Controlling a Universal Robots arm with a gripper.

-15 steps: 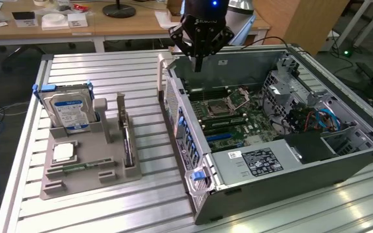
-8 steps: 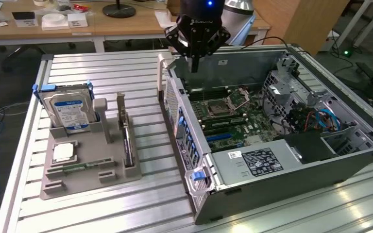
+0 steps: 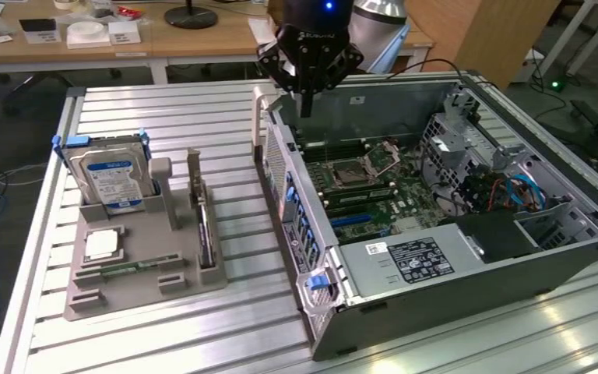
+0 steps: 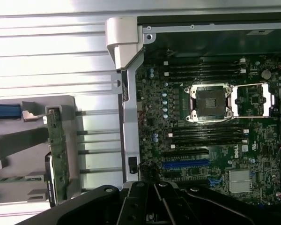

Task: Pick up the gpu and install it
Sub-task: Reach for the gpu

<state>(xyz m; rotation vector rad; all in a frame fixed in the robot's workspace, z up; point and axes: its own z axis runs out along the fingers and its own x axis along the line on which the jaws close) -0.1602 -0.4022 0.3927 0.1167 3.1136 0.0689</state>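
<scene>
The gpu stands on edge in a slot of the grey holder on the exterior view's left, its pale bracket end pointing away. In the wrist view the gpu shows edge-on as a thin green-black card. My gripper hangs shut and holds nothing, above the far left corner of the open computer case, well apart from the gpu. The wrist view shows my gripper with its fingers pressed together over the motherboard, near the blue expansion slot.
The holder also carries a silver hard drive with a blue label, a processor chip and a green memory stick. Everything rests on a ribbed metal table. Cables and a drive cage fill the case's right side.
</scene>
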